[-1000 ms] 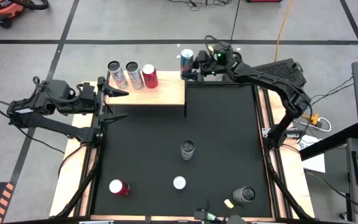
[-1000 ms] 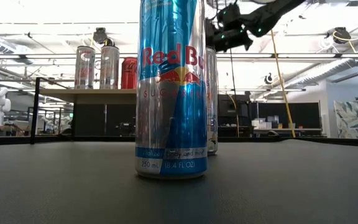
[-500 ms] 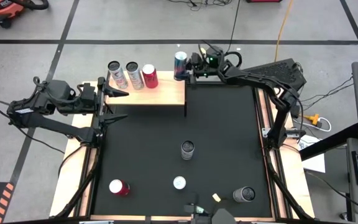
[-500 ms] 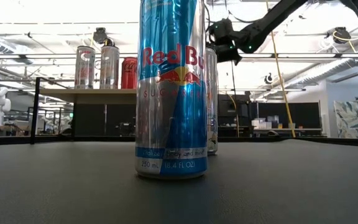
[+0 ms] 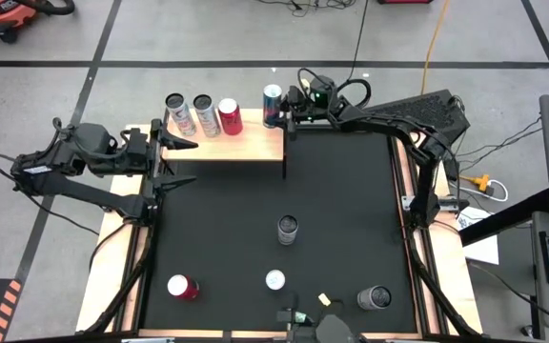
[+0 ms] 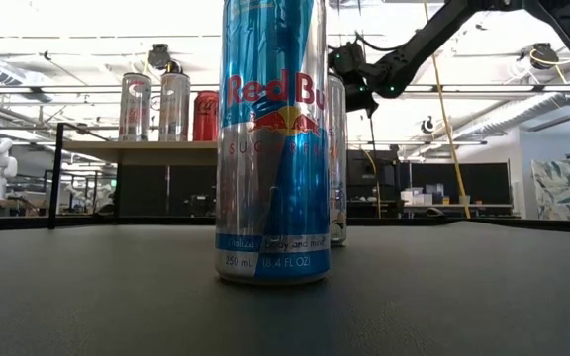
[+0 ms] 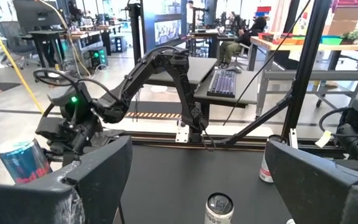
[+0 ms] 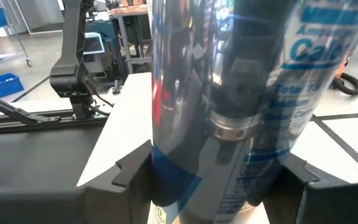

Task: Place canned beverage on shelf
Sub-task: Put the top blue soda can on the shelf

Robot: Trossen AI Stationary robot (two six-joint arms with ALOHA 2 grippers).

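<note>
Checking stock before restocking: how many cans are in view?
8: three on the shelf at; one in the right pincer above it; four on the mat.

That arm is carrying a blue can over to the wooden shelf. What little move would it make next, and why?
Probably lower it and let go. In the high view the right gripper holds the blue can at the free right end of the shelf, beside the three cans standing there. The wrist view shows its fingers clamped round the can. The left gripper waits open at the shelf's left.
</note>
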